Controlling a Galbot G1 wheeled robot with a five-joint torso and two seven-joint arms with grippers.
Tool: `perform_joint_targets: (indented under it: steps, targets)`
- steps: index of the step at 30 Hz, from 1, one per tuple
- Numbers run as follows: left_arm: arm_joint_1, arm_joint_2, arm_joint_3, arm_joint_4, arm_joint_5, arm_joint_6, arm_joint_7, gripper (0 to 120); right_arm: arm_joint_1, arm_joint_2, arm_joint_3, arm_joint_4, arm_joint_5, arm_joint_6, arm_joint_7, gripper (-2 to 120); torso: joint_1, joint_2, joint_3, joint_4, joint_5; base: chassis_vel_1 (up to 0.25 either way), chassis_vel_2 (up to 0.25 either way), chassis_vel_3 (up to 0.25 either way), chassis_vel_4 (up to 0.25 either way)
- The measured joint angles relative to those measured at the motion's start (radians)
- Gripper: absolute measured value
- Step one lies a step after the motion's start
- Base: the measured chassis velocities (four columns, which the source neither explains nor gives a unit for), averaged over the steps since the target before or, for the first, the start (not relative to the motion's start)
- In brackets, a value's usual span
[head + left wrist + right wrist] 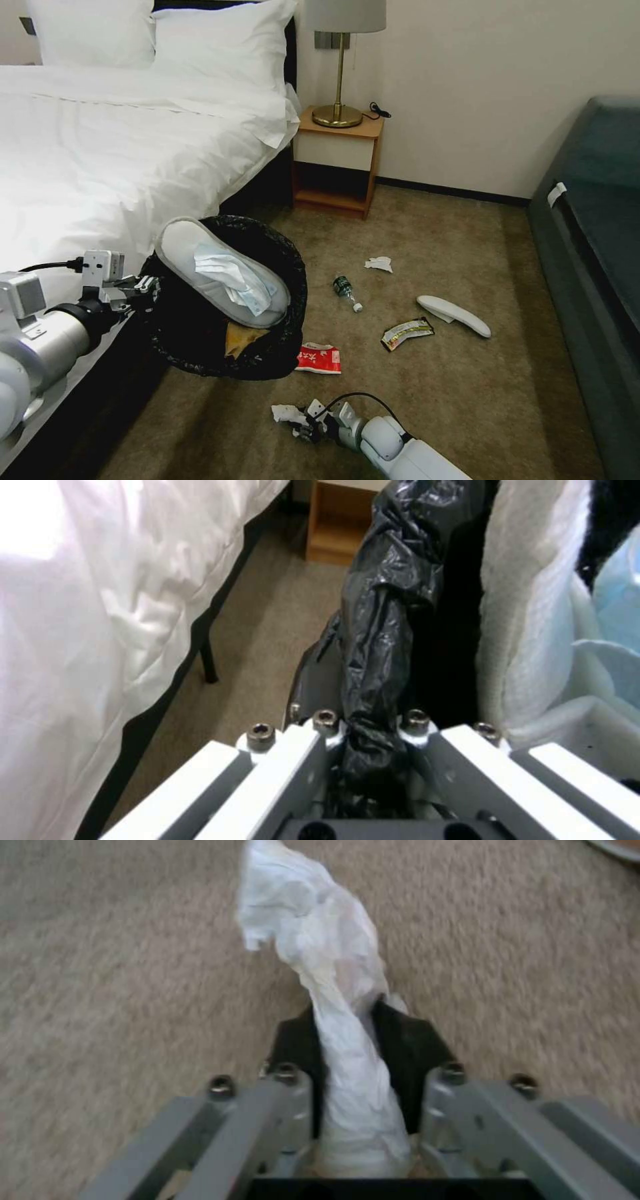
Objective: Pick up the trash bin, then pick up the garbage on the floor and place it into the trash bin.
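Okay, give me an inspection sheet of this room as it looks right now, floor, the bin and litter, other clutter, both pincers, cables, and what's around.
Surface: tan carpet, litter scattered on it.
Job's things: trash bin held tilted above the floor, holding a white slipper, a pale blue mask and a yellow scrap. On the floor: tissue, green bottle, second slipper, yellow-silver wrapper, red wrapper.
Clutter: nothing seen beyond the litter.
Grippers: left pincer shut on the bin's bagged rim; right pincer low by the carpet, shut on a crumpled tissue.
Cables: black cable on the nightstand by the lamp.
Surroundings: bed left, dark sofa right.
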Motion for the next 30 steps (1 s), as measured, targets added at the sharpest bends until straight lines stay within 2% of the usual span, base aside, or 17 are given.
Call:
perform_joint_targets:
  steps: [1,2,4,11,16,20,22,24,26,30]
  targets:
    - [-0.002,-0.001,0.006,0.002,0.005,0.0,0.003,1,-0.006,-0.013,0.01,0.033,-0.002,-0.002,0.004,13,0.0,0.0,0.0,-0.0003,-0.0001,0.0,0.0,0.0,0.0]
    - [-0.002,-0.001,0.006,0.002,0.005,0.0,0.003,1,-0.006,-0.013,0.01,0.033,-0.002,-0.002,0.004,13,0.0,0.0,0.0,-0.0003,-0.0001,0.0,0.0,0.0,0.0]
    - [-0.004,-0.003,0.01,0.003,0.008,0.0,0.005,1,-0.015,-0.032,0.026,0.095,-0.001,-0.009,0.016,0,0.0,0.0,0.0,-0.0002,-0.0002,0.0,0.0,0.0,0.0]
    - [-0.003,-0.005,0.009,0.003,0.01,0.0,0.007,1,-0.037,-0.078,0.058,0.232,-0.003,-0.03,0.039,0,0.0,0.0,0.0,-0.0003,-0.0002,0.0,0.0,0.0,0.0]
    - [0.0,-0.006,0.004,0.0,0.01,0.0,0.007,1,-0.071,-0.129,0.149,0.38,-0.005,-0.053,0.054,0,0.0,0.0,-0.001,-0.0003,-0.0002,0.0,0.0,0.0,0.0]
    - [0.002,-0.006,0.003,-0.001,0.009,0.0,0.007,1,-0.08,-0.142,0.191,0.437,0.006,-0.067,0.06,0,0.0,0.0,-0.001,-0.0004,-0.0002,0.0,0.0,0.0,0.0]
    - [0.01,-0.013,0.003,-0.006,0.01,0.0,0.007,1,-0.085,-0.164,0.235,0.516,0.046,-0.086,0.077,0,0.0,0.0,-0.001,-0.0004,-0.0002,0.0,0.0,0.0,0.0]
    - [0.011,-0.014,0.004,-0.007,0.01,0.0,0.007,1,-0.085,-0.167,0.24,0.527,0.054,-0.089,0.081,0,0.0,0.0,-0.001,-0.0004,-0.0002,0.0,0.0,0.0,0.0]
    - [0.021,-0.024,0.005,-0.012,0.012,0.0,0.006,1,-0.077,-0.183,0.272,0.607,0.119,-0.113,0.106,0,0.0,0.0,-0.001,-0.0005,-0.0001,0.0,0.0,0.0,0.0]
    - [0.026,-0.031,0.004,-0.013,0.015,0.0,0.003,1,-0.062,-0.194,0.304,0.673,0.183,-0.144,0.12,0,0.0,0.0,-0.001,-0.0002,-0.0002,0.0,0.0,0.0,0.0]
